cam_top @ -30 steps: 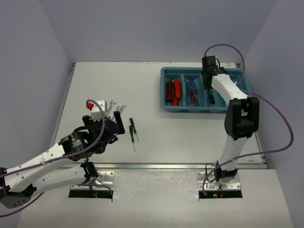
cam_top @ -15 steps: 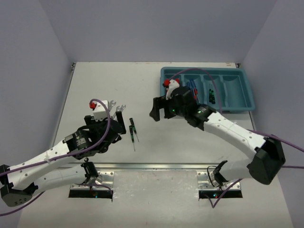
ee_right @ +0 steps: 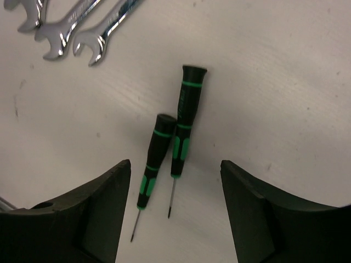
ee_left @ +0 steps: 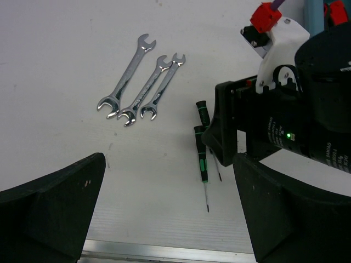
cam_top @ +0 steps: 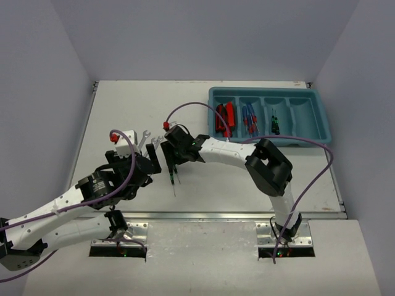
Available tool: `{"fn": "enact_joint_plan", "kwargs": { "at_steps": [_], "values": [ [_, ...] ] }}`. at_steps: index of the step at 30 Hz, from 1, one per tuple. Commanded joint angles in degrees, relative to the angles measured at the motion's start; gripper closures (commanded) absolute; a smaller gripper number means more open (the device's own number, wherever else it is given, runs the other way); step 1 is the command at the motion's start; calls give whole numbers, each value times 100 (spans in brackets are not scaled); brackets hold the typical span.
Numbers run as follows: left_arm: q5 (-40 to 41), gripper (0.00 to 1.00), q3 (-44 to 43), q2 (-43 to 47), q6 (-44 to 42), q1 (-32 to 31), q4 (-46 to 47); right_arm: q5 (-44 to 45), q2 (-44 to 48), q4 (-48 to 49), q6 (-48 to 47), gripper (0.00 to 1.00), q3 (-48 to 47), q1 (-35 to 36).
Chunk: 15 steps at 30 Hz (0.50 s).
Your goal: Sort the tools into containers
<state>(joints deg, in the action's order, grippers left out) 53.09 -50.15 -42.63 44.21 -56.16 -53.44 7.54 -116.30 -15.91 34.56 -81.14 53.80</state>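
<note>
— Since a second ago my right arm [cam_top: 228, 150] has left the teal tray [cam_top: 271, 143] at the far right and swung left across the table [cam_top: 123, 111]. The right gripper [ee_right: 175, 164] now hangs over the two black screwdrivers with green bands [ee_right: 186, 109].
— Holding anything?
— No. Its fingers are spread wide, one on each side of the pair, touching neither. The left gripper [ee_left: 167, 181] is spread too and holds nothing. It is near the three silver wrenches [ee_left: 140, 87], which lie just left and far of the screwdrivers.
— What does that mean for the sort?
— I judge one delivery done and the next pick-up starting. Red-and-black tools [cam_top: 224, 118] sit in the leftmost compartment, blue-handled screwdrivers [cam_top: 249, 117] in the second, and a black-and-green tool [cam_top: 275, 123] in the third. This pair likely belongs there too, and the wrenches are yet to be sorted.
— What can't you make out?
— From above, my right arm covers the upper part of the screwdriver handles and only the lower part and the thin shafts show. The two lie almost touching, so I can't tell whether a grasp would catch one or both. The wrenches are cut off at the top edge of the right wrist view. The third compartment's contents are too small to count.
</note>
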Motion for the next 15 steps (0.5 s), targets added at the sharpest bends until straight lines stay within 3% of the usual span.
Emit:
{"fn": "enact_joint_plan", "kwargs": {
  "at_steps": [1,8,15],
  "values": [
    [30,0,-39,31,-36,44,123,623,-337,-321,-46,39,-686,-18],
    [6,0,-30,74,-71,44,149,602,-709,-430,-169,60,-973,-27],
    [-9,0,-21,115,-80,44,159,430,-984,-494,-167,62,-1136,-27]
  ]
}}
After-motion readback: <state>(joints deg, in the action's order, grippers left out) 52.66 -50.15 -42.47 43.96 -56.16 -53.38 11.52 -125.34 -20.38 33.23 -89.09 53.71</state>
